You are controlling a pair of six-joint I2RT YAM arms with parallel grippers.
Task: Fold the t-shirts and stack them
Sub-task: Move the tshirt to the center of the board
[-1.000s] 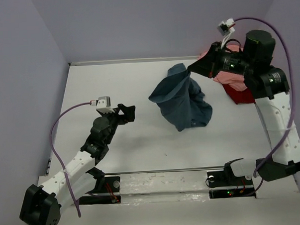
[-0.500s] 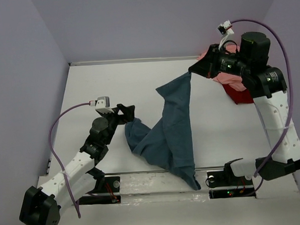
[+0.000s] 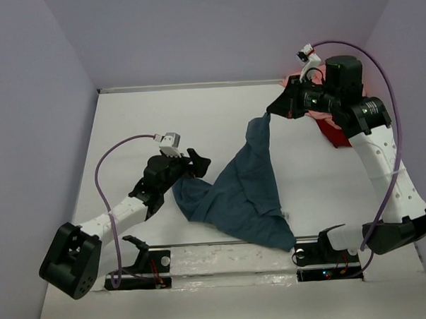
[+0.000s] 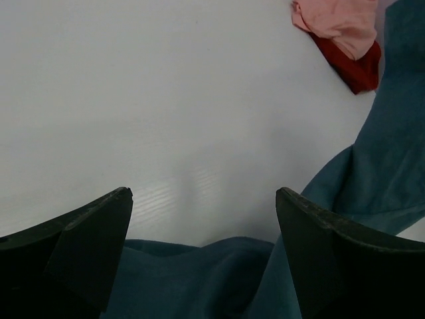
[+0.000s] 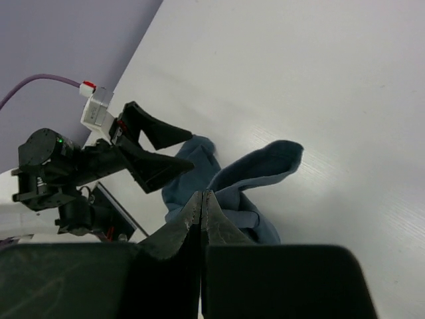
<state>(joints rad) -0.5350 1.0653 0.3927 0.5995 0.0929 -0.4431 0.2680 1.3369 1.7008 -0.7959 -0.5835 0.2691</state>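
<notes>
White tabletop [image 3: 147, 120] filling the middle of the top view, bare at upper left.

Across centre and lower centre, dark teal-blue t-shirt [image 3: 236, 194]: one corner hoisted toward upper right, the rest falling away in a loose diagonal fan, lower edge lying on the surface near the bottom rail, left fold bunched at centre left. Held up this way, most likely, to let the cloth hang open and be drawn flat for folding.

Right arm [image 3: 379, 152] rising along the right edge, elbow high, forearm bent back leftward and angled down. Left arm [image 3: 123, 213] low from the lower left corner, stretched toward centre, wrist just beside the bunched fold.

At upper right, partly hidden behind the right arm, salmon pink t-shirt [image 4: 335, 20] heaped on the red t-shirt [image 4: 355, 66], both crumpled, well apart from the teal one, not yet folded.

Right claw [image 3: 270, 113] pressed together, pinching the raised corner of the teal-blue t-shirt. Left claw [image 3: 201, 162] spread wide, nothing between the fingers, hovering just above the edge of the bunched fold. Placed there, by the look of it, to take a second hold and stretch the shirt between both arms.
</notes>
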